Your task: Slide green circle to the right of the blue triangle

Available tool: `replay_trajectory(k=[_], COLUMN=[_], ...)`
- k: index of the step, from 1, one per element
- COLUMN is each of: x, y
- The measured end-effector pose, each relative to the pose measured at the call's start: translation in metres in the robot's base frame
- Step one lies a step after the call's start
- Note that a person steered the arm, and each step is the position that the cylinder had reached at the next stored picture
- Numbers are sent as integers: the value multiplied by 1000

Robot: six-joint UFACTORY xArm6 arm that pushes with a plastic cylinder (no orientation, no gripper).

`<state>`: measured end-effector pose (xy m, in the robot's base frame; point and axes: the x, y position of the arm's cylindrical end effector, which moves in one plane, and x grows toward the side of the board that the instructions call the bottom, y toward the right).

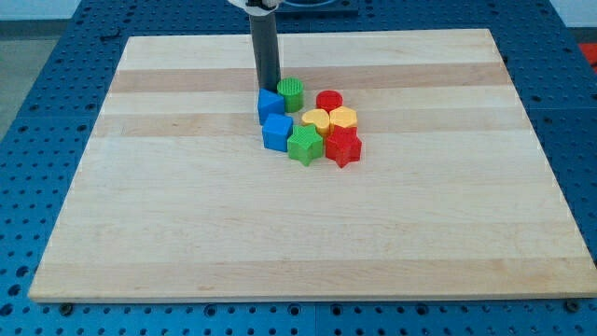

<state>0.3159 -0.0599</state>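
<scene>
Eight blocks huddle mid-bench (168,233), touching or nearly so. The tip (270,87) stands just behind the blue triangle (270,104), at the upper left of the green circle (291,94), probably placed to nudge it. That circle, a ribbed green cylinder, already sits touching the triangle's right side. The rod carries no jaws.
</scene>
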Motion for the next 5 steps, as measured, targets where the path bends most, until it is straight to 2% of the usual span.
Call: replay_trajectory(k=[1,2,5], x=[-28,-34,1], y=[1,7,21])
